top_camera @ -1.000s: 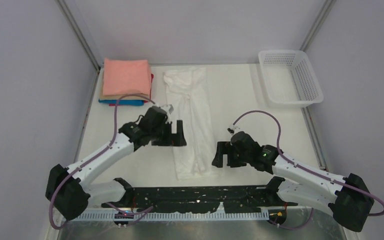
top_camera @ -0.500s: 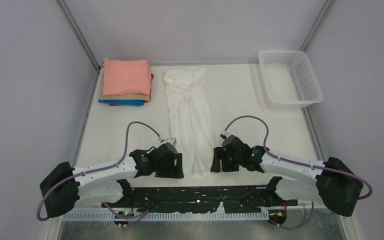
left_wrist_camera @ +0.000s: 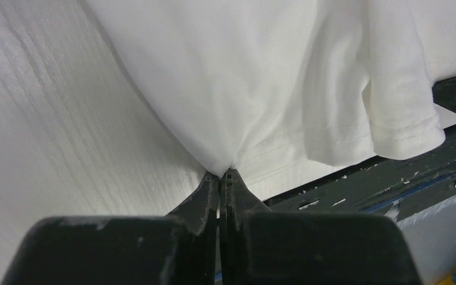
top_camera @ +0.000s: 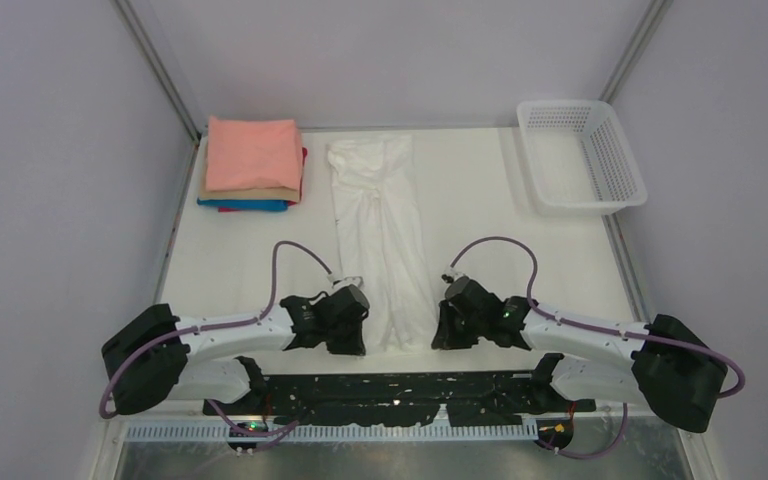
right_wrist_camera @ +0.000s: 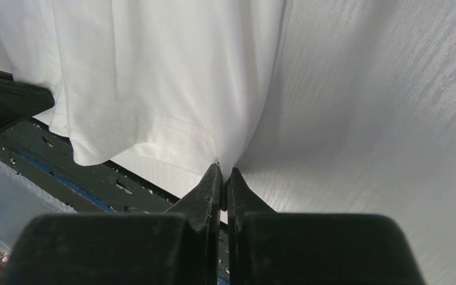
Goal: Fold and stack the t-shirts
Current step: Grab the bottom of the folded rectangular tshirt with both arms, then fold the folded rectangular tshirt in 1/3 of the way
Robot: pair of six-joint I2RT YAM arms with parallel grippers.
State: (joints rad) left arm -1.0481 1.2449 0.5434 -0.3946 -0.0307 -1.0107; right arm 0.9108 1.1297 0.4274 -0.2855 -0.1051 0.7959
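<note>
Flanking the work: mesh basket (top_camera: pixel 582 155) back right, folded t-shirt stack (top_camera: pixel 253 165) back left on the table (top_camera: pixel 490 215), well apart from me. The white t-shirt (top_camera: pixel 380 230) lies mid-table, a long wrinkled strip. My left jaws and right jaws are each pinched tight on a near hem corner.

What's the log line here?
left end effector: shut on white t-shirt hem | right end effector: shut on hem | folded stack: far-left

The left arm (top_camera: pixel 228 336) and right arm (top_camera: pixel 590 333) had white links, black joints and bulky black bases (top_camera: pixel 140 360). Purple cables (top_camera: pixel 290 244) looped along each. The fingers (left_wrist_camera: pixel 203 199) were black and scuffed.
</note>
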